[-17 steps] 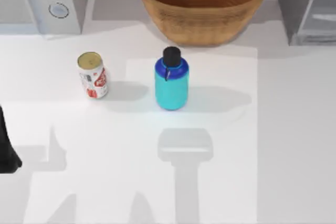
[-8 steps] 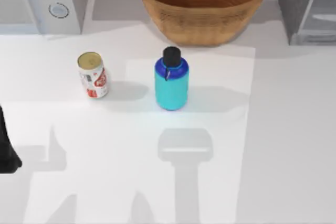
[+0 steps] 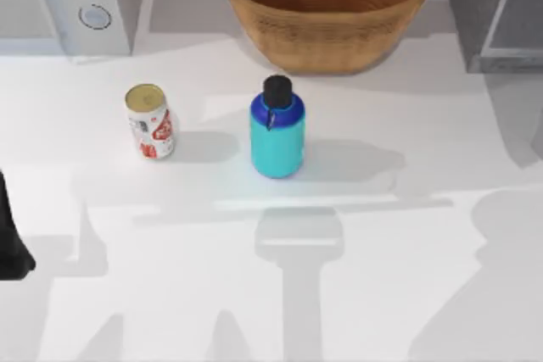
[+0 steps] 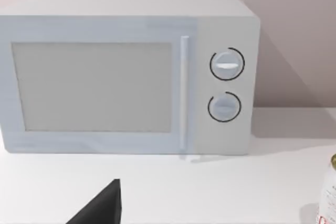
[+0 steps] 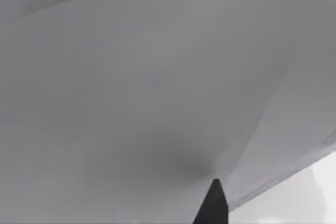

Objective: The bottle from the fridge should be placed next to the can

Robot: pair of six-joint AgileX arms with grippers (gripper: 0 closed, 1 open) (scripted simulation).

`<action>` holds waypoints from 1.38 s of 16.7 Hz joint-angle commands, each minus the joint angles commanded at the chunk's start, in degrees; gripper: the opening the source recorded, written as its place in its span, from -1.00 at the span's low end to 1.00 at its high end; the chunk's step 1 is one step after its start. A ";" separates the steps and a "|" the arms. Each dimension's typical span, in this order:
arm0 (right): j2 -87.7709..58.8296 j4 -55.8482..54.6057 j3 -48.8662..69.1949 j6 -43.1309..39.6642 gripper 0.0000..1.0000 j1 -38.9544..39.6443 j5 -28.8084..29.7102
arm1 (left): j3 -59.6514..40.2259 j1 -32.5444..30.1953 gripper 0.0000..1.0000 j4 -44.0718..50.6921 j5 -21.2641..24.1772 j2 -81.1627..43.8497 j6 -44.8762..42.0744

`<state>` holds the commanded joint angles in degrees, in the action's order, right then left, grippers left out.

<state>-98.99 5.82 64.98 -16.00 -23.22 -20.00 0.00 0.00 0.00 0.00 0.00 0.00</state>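
The bottle (image 3: 277, 136) is standing upright on the white bench (image 3: 356, 294), near the middle of the top view, its black cap on. The can (image 3: 150, 121) is standing upright too, at about nine o'clock from the bottle, with a clear strip of bench lying between the two; they are near each other but not touching. The can's edge is also peeking into the left wrist view (image 4: 329, 198).

The fridge (image 3: 496, 10) is sitting at roughly two o'clock from the bottle, in the far right corner of the bench. A woven basket (image 3: 327, 6) is resting at about twelve o'clock from the bottle, just behind it. A white microwave (image 3: 64, 2) with two round knobs is occupying the far left corner, at about eleven o'clock from the can, and it is facing the left wrist camera (image 4: 126, 74) with its door closed.

The left arm (image 3: 10, 239) is sitting at the left edge of the bench, at about eight o'clock from the can, well apart from it. Of the left hand, one dark fingertip (image 4: 100, 208) is showing; whether that hand is wide or narrow I cannot tell. In the right wrist view a dark fingertip (image 5: 212, 203) is pointing at a plain grey surface; the right hand's spread cannot be told either.
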 joint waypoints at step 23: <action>-11.31 -4.22 12.98 15.47 1.00 21.13 19.20 | 0.00 0.00 1.00 0.00 0.00 0.00 0.00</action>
<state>-110.30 1.60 77.97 -0.53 -2.10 -0.80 0.00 0.00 0.00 0.00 0.00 0.00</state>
